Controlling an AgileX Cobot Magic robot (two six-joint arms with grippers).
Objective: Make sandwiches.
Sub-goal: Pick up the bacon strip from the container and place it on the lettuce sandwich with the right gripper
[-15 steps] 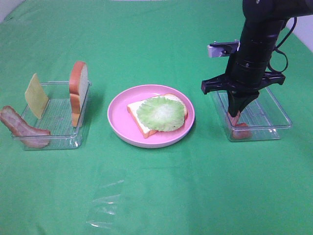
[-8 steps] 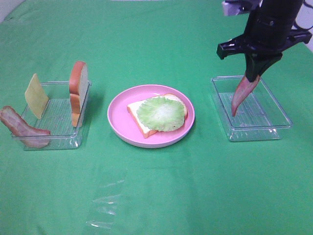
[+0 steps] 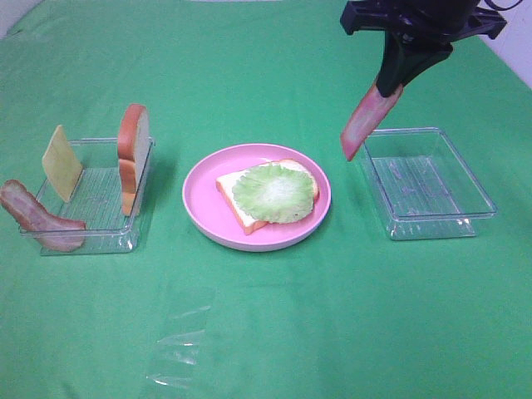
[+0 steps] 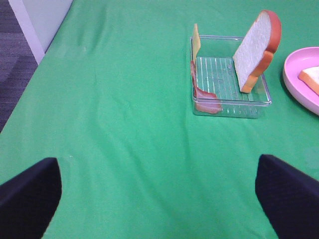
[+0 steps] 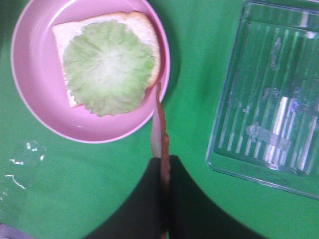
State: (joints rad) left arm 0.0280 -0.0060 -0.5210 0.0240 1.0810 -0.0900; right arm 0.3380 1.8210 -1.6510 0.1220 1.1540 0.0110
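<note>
High view: your right tool (image 3: 391,79), clamped on the bacon strip (image 3: 362,129), hangs near the bench's (image 3: 332,316) far edge. Next, carry it over the sandwich (image 3: 270,193) mid-bench. Left wrist: left tool (image 4: 157,164) spread wide, empty. Right wrist: strip tip just beside the plate (image 5: 35,94).

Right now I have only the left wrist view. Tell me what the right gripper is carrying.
Observer: The right gripper is shut on a bacon strip, which hangs down clear of the table.
Operator: Say where it hangs.
Observer: In the high view, between the pink plate and the right clear tray.
Operator: Report what is on the plate.
Observer: A bread slice with a lettuce leaf lying on it; no bacon there.
</note>
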